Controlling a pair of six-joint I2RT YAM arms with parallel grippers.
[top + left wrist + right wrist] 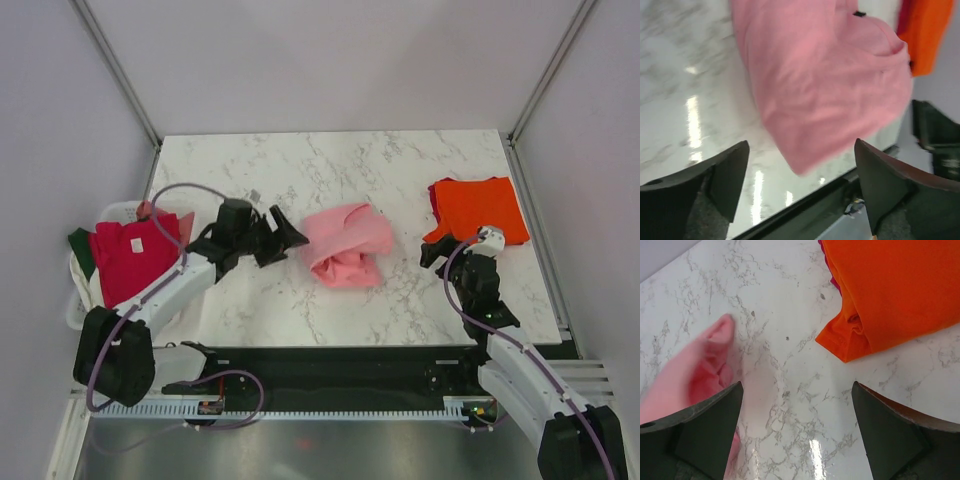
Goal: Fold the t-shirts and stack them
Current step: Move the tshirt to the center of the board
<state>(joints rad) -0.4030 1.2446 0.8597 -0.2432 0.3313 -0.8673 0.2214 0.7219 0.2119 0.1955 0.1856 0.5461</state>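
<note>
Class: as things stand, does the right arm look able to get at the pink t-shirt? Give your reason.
Probably yes. The right gripper, jaws open, sits just to the right of the pink t-shirt, with only bare marble table between them.

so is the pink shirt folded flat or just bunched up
Bunched up. The pink shirt lies in a rumpled, twisted heap mid-table, its edges uneven, unlike the neater orange shirt to the right.
</note>
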